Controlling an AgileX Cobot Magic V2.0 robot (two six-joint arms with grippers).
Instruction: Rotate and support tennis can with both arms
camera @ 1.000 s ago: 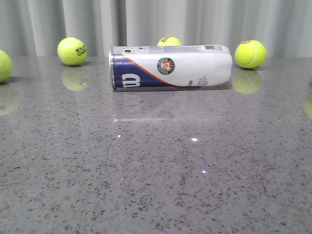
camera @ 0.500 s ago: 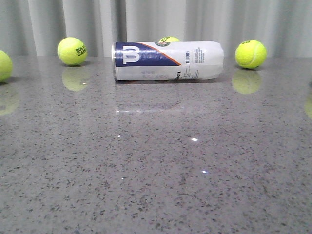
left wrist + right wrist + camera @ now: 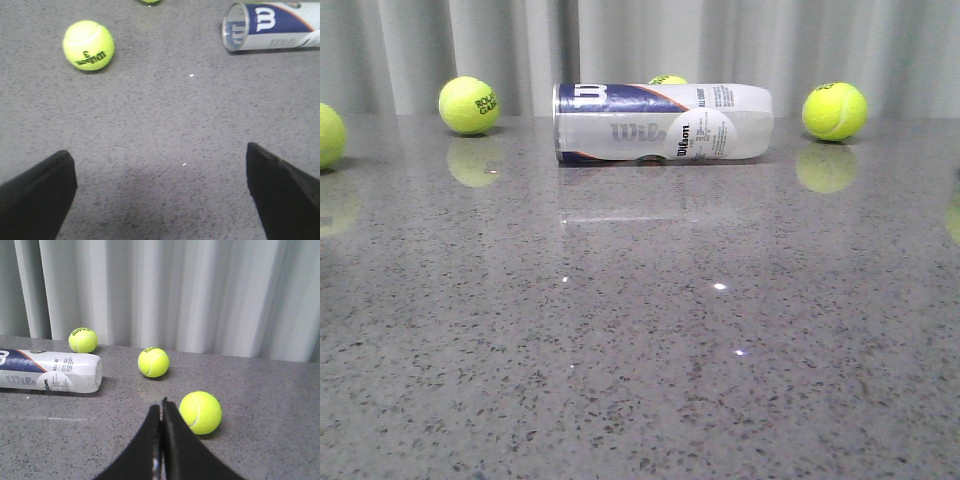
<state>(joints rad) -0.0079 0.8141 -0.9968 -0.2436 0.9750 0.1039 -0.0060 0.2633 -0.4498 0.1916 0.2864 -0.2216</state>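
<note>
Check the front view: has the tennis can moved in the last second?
Yes. The tennis can has rolled away from the camera toward the curtain, label turning, now hiding more of the ball behind it.

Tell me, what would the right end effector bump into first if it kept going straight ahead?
Probably nothing soon. The right end effector, shut, points between two tennis balls: the nearer one just to one side, another farther on. Beyond is the curtain. Depth is unclear, so it might clip the nearer ball.

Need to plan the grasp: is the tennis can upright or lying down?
Lying down. The tennis can rests on its side on the table, its long axis running left to right, and the left wrist view shows its rim facing sideways.
</note>
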